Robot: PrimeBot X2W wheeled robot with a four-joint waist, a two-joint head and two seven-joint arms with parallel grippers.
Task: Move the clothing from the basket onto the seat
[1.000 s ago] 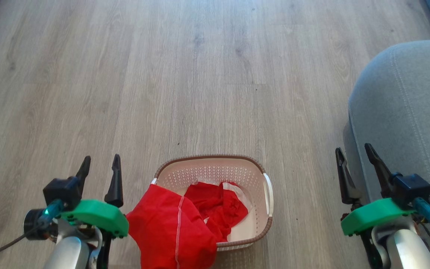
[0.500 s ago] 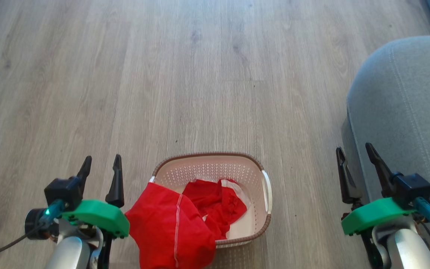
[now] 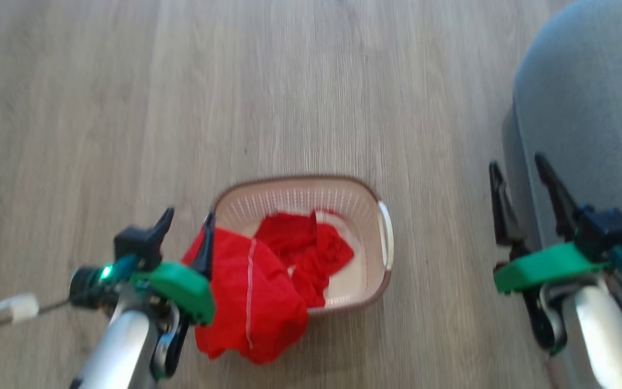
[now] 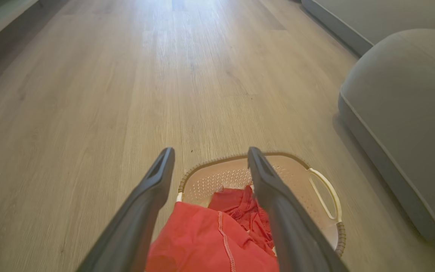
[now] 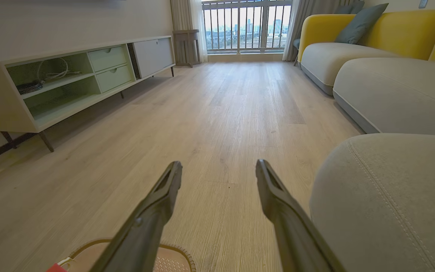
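On plank floor (image 3: 311, 81), basket (image 3: 295, 181) near grey seat (image 3: 586, 108), yellow sofa (image 5: 398, 26), left pincer (image 3: 189, 216) and right pincer (image 3: 517, 161) gaping, empty

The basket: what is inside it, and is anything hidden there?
Red clothing lies crumpled inside the basket; one piece hangs over its left rim toward the floor. A bare pale strip of bottom shows at right. What lies under the fabric is covered.
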